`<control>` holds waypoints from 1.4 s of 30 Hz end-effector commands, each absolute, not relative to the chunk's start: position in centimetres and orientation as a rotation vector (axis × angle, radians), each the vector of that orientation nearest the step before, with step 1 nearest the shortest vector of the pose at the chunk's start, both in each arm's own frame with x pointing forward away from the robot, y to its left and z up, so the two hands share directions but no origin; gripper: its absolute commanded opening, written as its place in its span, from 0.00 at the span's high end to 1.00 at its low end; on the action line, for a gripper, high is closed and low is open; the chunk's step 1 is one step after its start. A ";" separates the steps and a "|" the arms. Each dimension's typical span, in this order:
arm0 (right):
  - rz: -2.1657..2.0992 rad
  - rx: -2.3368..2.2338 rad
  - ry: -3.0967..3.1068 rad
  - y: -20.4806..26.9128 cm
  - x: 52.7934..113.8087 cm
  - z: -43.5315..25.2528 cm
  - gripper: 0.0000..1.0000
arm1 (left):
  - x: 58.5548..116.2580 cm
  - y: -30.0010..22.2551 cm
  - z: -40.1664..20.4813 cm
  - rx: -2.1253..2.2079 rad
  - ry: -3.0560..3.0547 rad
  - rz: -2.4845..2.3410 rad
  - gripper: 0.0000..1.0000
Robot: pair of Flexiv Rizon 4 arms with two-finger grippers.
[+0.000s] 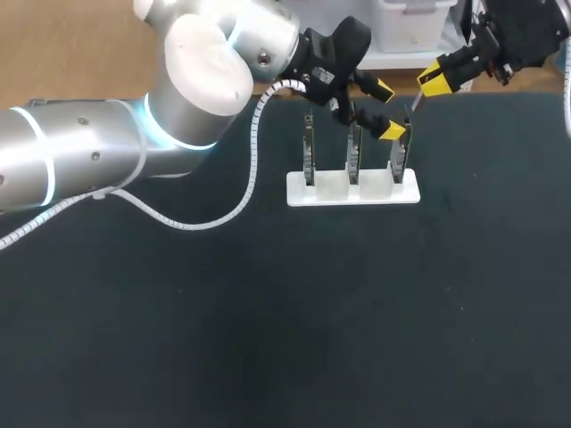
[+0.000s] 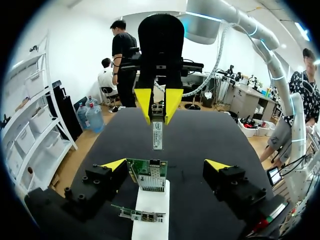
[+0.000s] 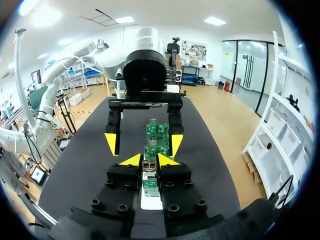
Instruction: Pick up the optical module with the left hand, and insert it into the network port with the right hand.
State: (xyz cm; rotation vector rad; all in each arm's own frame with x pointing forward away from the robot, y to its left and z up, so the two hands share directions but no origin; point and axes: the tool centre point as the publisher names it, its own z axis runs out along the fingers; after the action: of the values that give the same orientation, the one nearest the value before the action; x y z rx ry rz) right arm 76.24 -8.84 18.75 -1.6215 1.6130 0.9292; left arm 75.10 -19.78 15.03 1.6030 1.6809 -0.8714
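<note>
Head view high over the table (image 1: 268, 339); wrist views low, close, opposite each other across the white stand (image 1: 352, 191).

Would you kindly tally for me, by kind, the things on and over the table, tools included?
Circuit cards: 3
White stand: 1
Optical module: 1
Tools: 2, the left tool and the right tool
Total: 7

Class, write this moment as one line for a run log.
left gripper: open, fingers astride end network card | right gripper: shut on optical module, close to that card | insertion: not yet done
</note>
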 end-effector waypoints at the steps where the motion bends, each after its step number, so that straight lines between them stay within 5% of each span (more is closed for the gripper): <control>1: 0.921 -1.616 1.614 -8.9 75.9 18.8 1.00 | 74.8 -20.0 15.2 1.614 1.690 -0.857 0.00; 42: 0.827 -1.745 1.646 -8.1 75.9 18.7 1.00 | 75.2 -20.6 15.3 1.633 1.694 -0.855 0.00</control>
State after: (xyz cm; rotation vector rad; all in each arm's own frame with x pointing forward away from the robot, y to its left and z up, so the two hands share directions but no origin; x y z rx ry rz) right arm 75.85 -8.54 18.69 -1.7388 1.6379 0.8383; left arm 75.04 -20.42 15.26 1.6290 1.6887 -0.8561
